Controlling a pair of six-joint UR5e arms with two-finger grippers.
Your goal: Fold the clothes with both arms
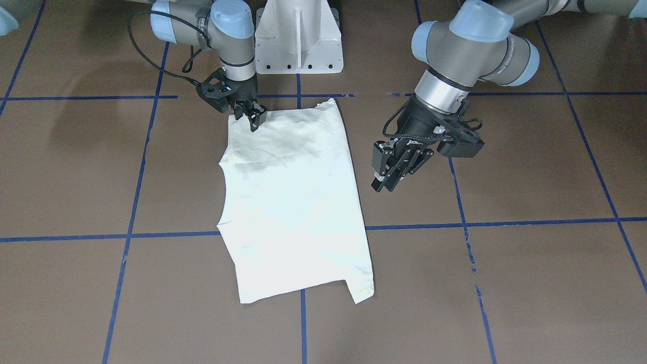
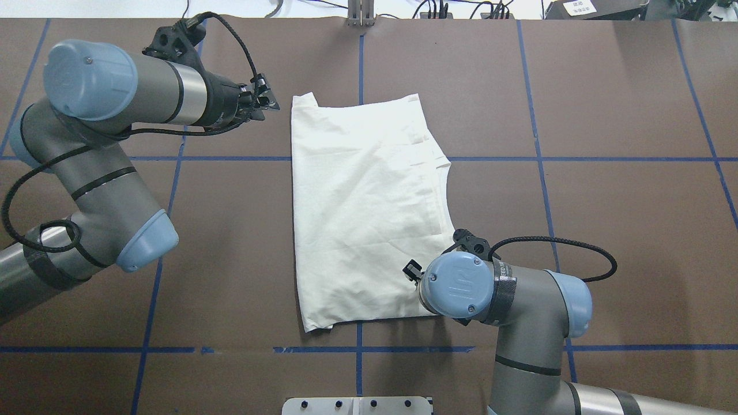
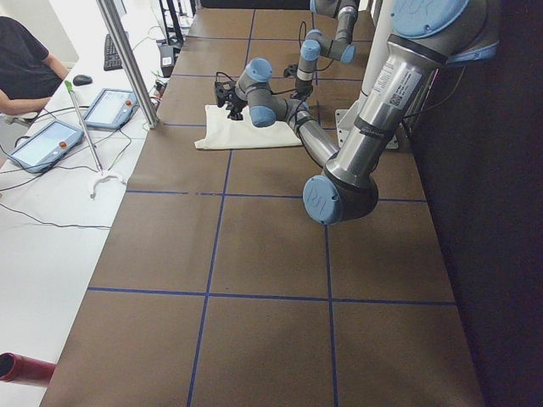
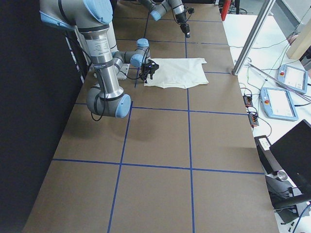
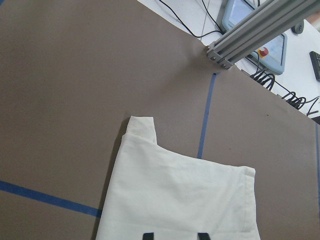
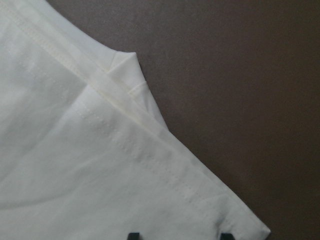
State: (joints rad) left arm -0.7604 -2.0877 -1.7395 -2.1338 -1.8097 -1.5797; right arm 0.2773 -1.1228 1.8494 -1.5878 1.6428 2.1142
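The cream-white shirt [image 1: 293, 202] [image 2: 363, 207] lies folded flat on the brown table, plain side up, with a faint dark shade showing through. My right gripper [image 1: 254, 120] is open right over the shirt's corner nearest the robot. In the right wrist view its fingertips [image 6: 132, 235] stand wide apart above the hem [image 6: 150, 165]. My left gripper [image 1: 384, 184] [image 2: 265, 102] hangs open above the table, just off the shirt's far corner. The left wrist view shows its gripper [image 5: 175, 236] over the cloth [image 5: 180, 195], tips apart.
The white pedestal base [image 1: 298, 40] stands between the arms. Blue tape lines [image 1: 495, 221] cross the table. An aluminium post [image 5: 250, 30] and cables sit at the far edge. Control tablets [image 3: 42, 144] and a seated person [image 3: 21, 68] are beyond it.
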